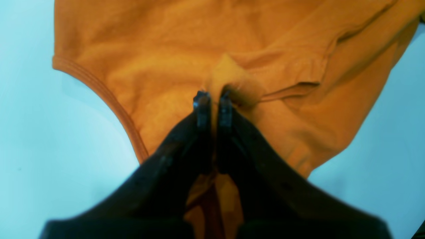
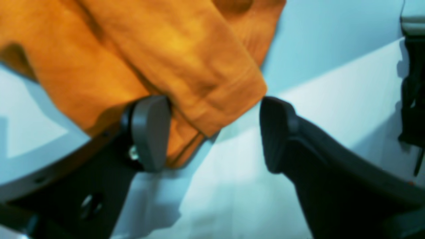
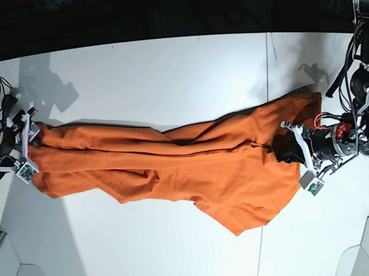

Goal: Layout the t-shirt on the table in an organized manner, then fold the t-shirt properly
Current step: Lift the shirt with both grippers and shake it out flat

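pinching t-shirt [image 1: 159, 63] — left gripper [image 1: 212, 96]

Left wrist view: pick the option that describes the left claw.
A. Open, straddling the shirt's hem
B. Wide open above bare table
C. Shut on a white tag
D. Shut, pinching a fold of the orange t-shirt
D: the left claw has its fingertips pressed nearly together with a raised pinch of the orange t-shirt bunched between them, above the white table.
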{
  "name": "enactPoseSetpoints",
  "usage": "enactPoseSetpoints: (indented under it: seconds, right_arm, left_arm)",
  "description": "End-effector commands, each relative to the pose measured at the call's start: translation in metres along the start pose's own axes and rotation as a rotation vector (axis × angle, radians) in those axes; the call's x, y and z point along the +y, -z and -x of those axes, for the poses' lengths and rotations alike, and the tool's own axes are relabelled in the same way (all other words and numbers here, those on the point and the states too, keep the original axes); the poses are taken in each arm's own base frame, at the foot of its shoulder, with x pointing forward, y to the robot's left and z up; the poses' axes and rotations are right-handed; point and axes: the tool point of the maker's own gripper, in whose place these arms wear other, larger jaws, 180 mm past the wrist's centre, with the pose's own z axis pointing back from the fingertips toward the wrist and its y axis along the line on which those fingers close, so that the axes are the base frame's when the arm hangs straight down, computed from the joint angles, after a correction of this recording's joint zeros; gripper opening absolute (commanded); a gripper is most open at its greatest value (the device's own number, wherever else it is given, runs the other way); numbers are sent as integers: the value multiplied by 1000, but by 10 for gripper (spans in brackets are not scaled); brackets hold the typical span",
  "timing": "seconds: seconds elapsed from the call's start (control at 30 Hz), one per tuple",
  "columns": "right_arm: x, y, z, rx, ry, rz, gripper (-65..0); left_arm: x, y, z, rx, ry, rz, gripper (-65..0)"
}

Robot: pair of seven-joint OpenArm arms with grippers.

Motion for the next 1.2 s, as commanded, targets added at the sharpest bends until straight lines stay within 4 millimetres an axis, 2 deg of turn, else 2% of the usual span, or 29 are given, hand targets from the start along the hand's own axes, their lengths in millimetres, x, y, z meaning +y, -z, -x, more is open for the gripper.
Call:
enactPoseSetpoints:
  seconds: [0.0, 0.1, 0.13, 0.27, 0.43, 0.6, 0.73, 0.87, 1.0, 1.17]
  right_arm:
    - [-13, -3, -5, -14, -1, 33, -233]
    - [-14, -3, -8, -28, 4, 42, -240]
    - [-14, -3, -8, -30, 4, 41, -271]
    - [-14, -3, -9, -30, 3, 40, -496]
    - [-16, -4, -11, -37, -2, 48, -650]
    - [-36, -8, -30, -76, 11, 97, -650]
    - [-58, -17, -45, -104, 11, 152, -650]
    - [-75, -29, -39, -64, 4, 208, -650]
    - [-85, -43, -25, -13, -29, 249, -650]
    - [-77, -59, -1, 37, -84, 241, -650]
  left_arm:
    - [8, -9, -21, -54, 16, -14, -650]
    - [8, -9, -21, -54, 16, -14, -650]
    - [8, -9, -20, -51, 16, -14, -650]
    - [8, -9, -20, -51, 16, -14, -650]
    - [8, -10, -21, -53, 19, -15, -650]
    - [7, -24, -40, -92, 81, -23, -650]
    - [6, -56, -64, -140, 173, -38, -650]
    - [0, -88, -72, -126, 233, -28, -650]
    - [-15, -110, -69, -93, 293, -1, -650]
    - [-50, -123, -32, 21, 398, 55, -650]
